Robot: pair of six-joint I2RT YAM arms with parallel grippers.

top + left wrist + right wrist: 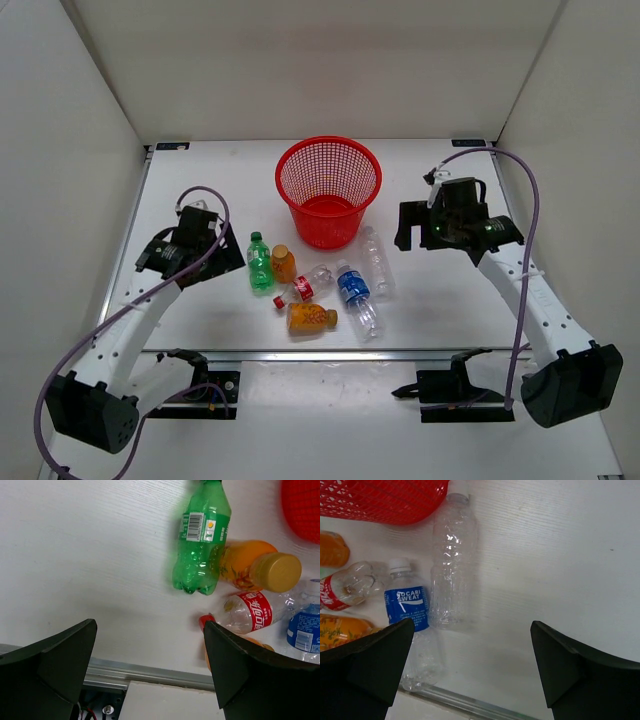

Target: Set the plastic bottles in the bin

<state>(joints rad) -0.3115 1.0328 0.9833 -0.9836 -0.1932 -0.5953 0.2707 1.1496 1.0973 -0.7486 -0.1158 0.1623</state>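
The red mesh bin [328,190] stands at the back centre of the table. Six bottles lie in a cluster in front of it: green [260,263], orange [283,263], clear with red label [305,285], a second orange [311,318], clear with blue label [355,292] and plain clear [376,260]. My left gripper [222,262] is open and empty, just left of the green bottle [200,545]. My right gripper [408,236] is open and empty, right of the plain clear bottle [452,560]. The blue-label bottle [412,625] lies beside it.
An aluminium rail [300,352] runs across the table in front of the bottles. White walls enclose the table on the left, the right and the back. Purple cables loop along both arms.
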